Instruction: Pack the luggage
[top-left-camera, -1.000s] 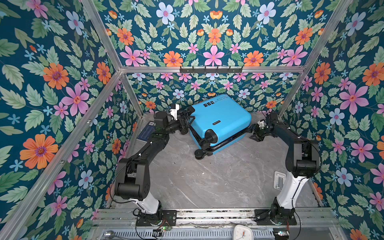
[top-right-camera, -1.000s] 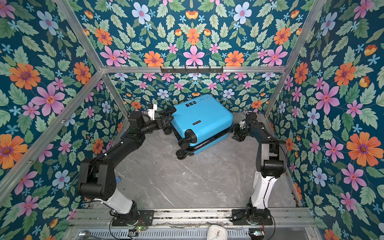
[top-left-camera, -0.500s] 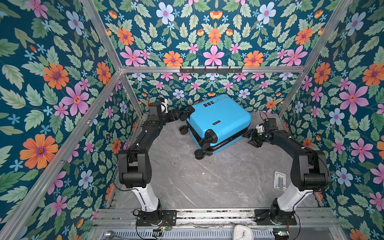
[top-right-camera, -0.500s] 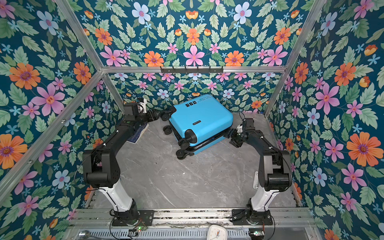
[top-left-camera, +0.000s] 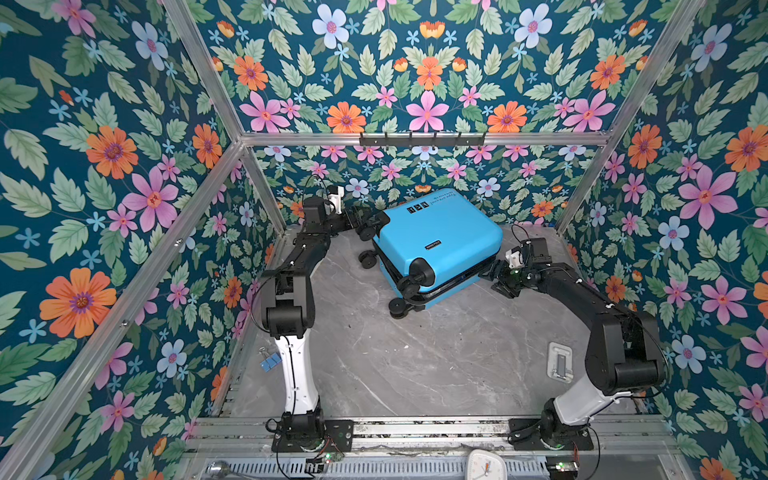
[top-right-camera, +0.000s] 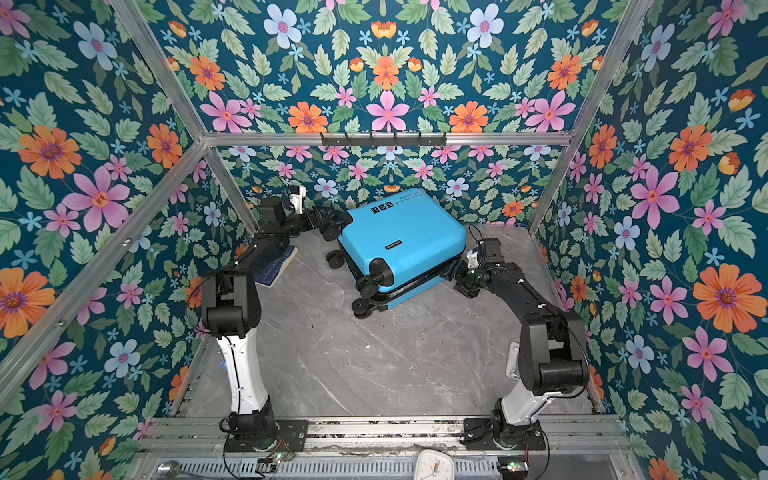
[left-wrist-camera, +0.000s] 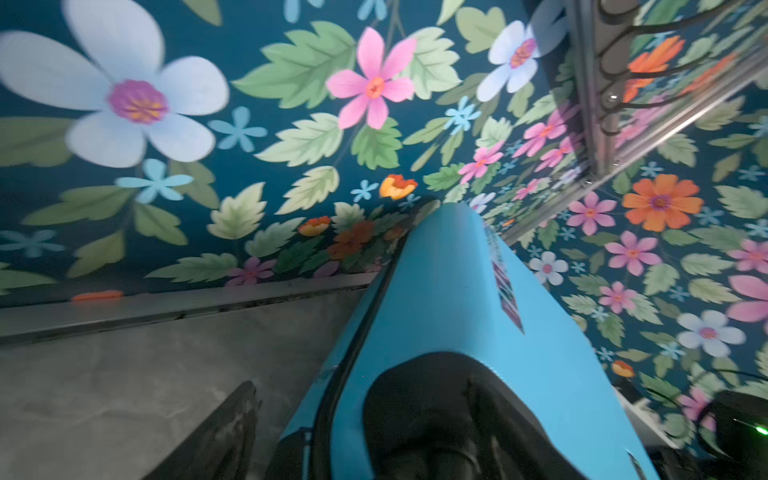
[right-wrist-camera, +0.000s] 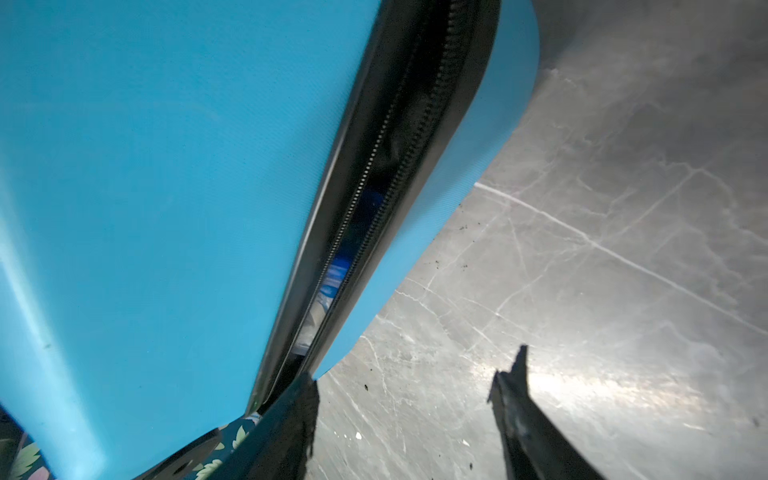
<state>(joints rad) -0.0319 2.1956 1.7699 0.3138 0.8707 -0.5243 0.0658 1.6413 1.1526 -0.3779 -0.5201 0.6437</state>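
Where the luggage (top-left-camera: 436, 237) lies long axis eight-to-two, its zip seam (right-wrist-camera: 374, 187) sits ten o'clock of the spread, empty right end effector (top-left-camera: 493, 279).

Both top views: high over the near edge of the worktop (top-left-camera: 415, 365), angled down toward the back wall (top-left-camera: 428, 75); nearly the same full scene. Left wrist: pressed close along the luggage (left-wrist-camera: 449, 291), facing the back wall. Right wrist: close on luggage zipper seam (right-wrist-camera: 374, 187), worktop beyond.

Grey marbled tabletop (top-left-camera: 415, 365), blue luggage (top-left-camera: 436, 232) on it, dark-blue booklet (top-right-camera: 277, 266)
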